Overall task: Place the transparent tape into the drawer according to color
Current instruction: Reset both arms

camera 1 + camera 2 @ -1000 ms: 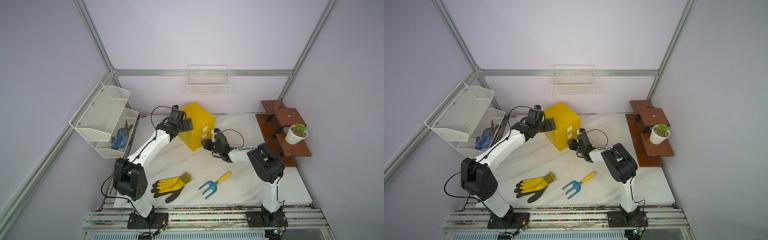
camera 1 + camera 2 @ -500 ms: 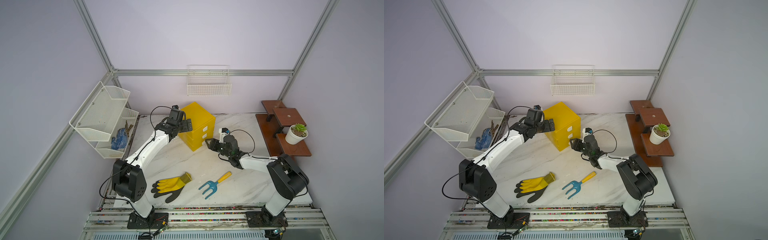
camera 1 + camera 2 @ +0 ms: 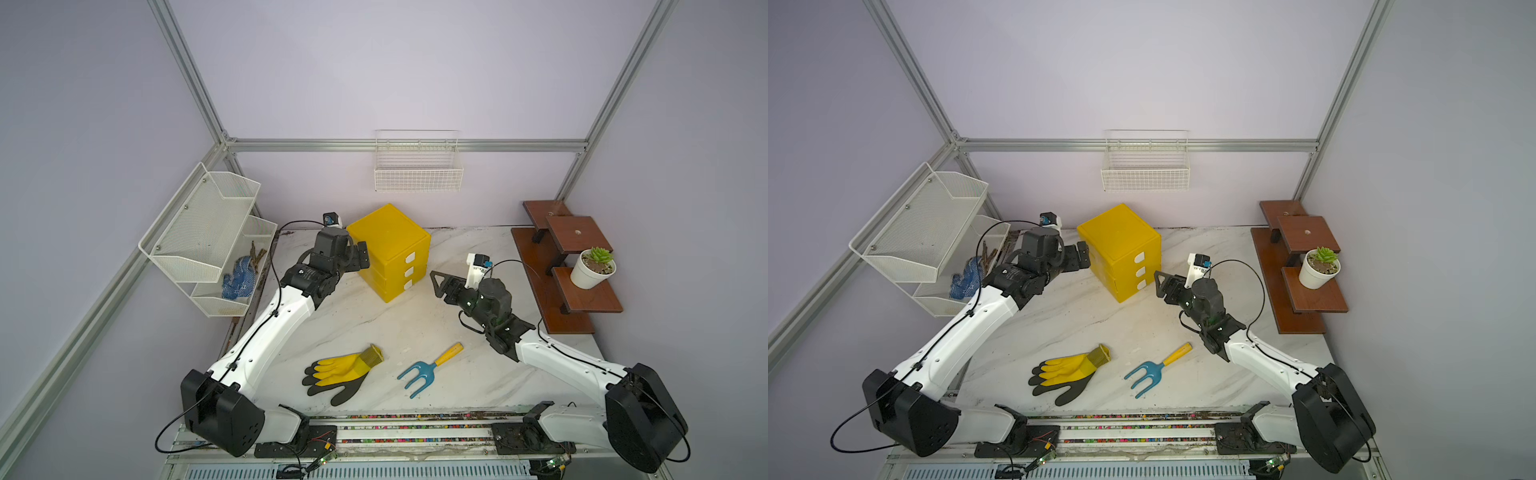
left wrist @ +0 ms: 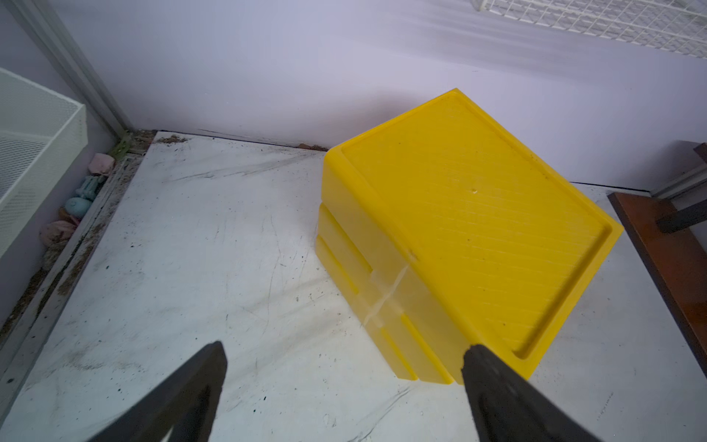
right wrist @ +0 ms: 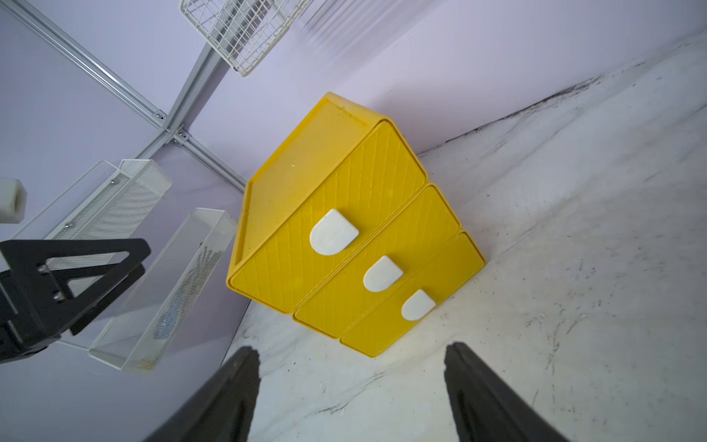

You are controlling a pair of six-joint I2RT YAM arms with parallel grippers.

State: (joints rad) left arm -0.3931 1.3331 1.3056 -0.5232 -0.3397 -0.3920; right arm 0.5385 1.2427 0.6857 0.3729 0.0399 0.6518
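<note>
The yellow cabinet (image 3: 386,237) (image 3: 1119,237) stands at the back of the marble table, and all three of its drawers are pushed in. Their white tab handles (image 5: 333,231) (image 5: 382,273) (image 5: 417,305) face my right gripper. Transparent tape shows across the cabinet's side in my left wrist view. My left gripper (image 3: 360,257) (image 4: 346,346) is open at the cabinet's left side, one finger (image 4: 493,379) level with the top rim. My right gripper (image 3: 440,286) (image 5: 352,348) is open and empty over bare table, a short way in front of the bottom drawer (image 5: 413,294).
A yellow and black glove (image 3: 338,372) and a blue hand rake with a yellow handle (image 3: 428,368) lie near the front edge. A brown step shelf (image 3: 569,270) with a potted plant (image 3: 592,268) stands at the right. White mesh racks (image 3: 208,237) hang at the left, and a wire basket (image 3: 417,166) on the back wall.
My right gripper has drawn back from the drawer fronts toward the right and opened wider. The left gripper has moved up and left, away from the cabinet.
</note>
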